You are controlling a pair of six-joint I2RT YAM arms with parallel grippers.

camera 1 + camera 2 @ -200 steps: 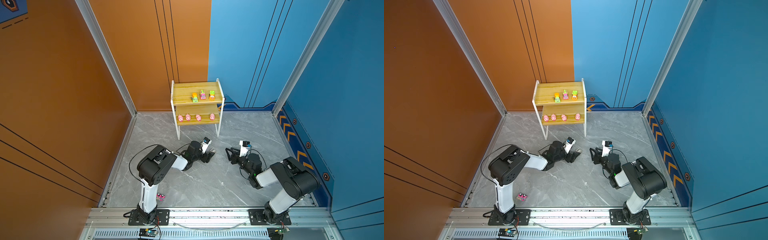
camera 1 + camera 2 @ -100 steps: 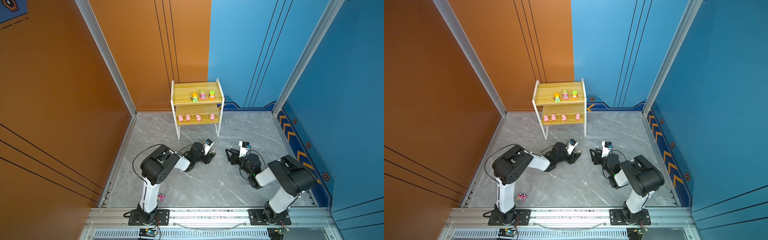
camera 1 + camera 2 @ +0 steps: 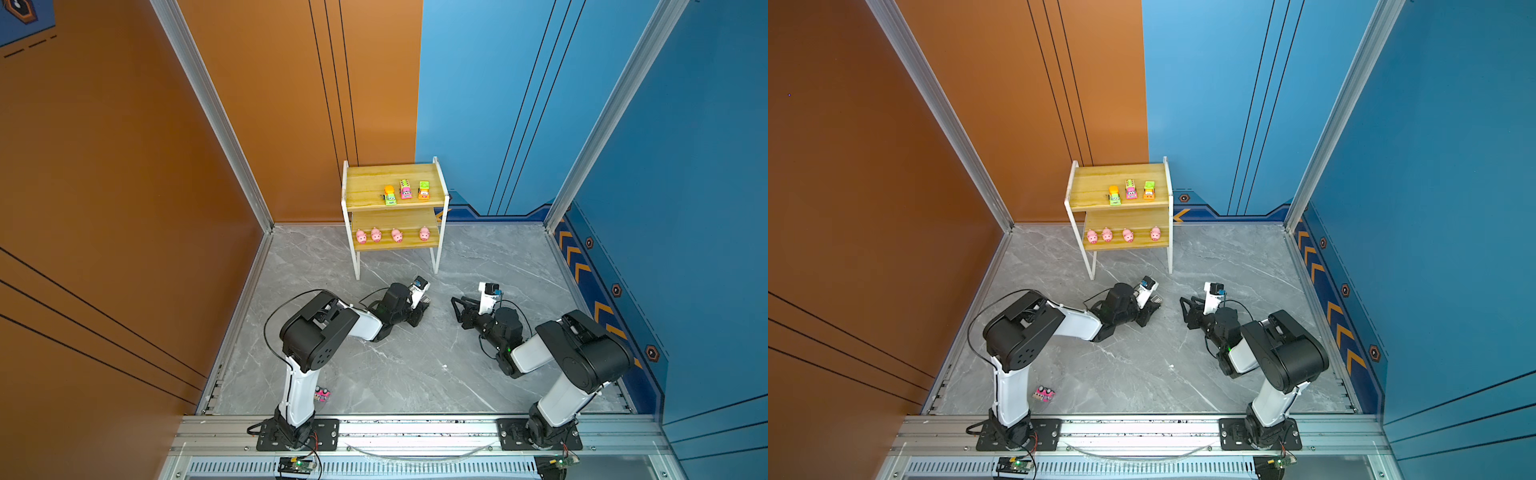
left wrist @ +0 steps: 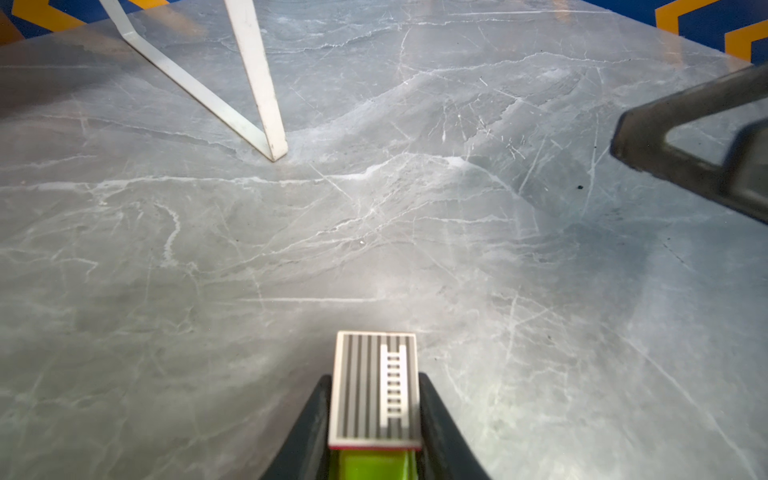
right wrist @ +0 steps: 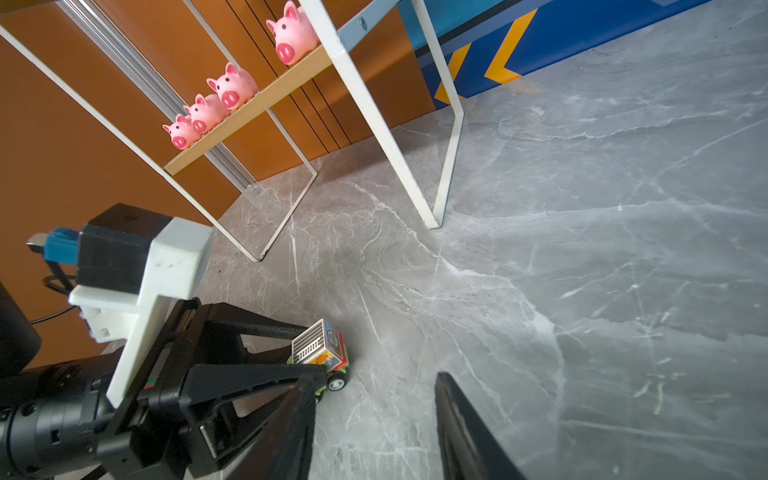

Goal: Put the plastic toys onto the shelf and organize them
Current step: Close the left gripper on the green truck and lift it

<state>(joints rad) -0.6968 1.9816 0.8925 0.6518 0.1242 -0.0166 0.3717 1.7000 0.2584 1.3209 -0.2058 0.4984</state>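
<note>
The shelf [image 3: 368, 189] stands at the back, with three vehicles [image 3: 405, 189] on its top board and several pink pigs [image 3: 376, 235] on the lower board. On the floor in front of it my left gripper [image 3: 422, 308] has its jaws pressed against both sides of a green truck [image 4: 376, 386] with a striped grey box; the truck's [image 5: 320, 351] wheels rest on the floor. My right gripper [image 3: 457, 309] lies low, just to the right, open and empty [image 5: 374, 419]. A pink vehicle [image 3: 322, 394] lies by the left arm's base.
The shelf's white legs [image 4: 259, 83] stand close beyond the left gripper. A finger of the right gripper [image 4: 685, 145] shows in the left wrist view. Orange wall on the left, blue wall behind and on the right, metal rail at the front.
The left gripper's jaws have closed in onto the green truck and the left arm has shifted slightly. The right arm has stayed almost still.
</note>
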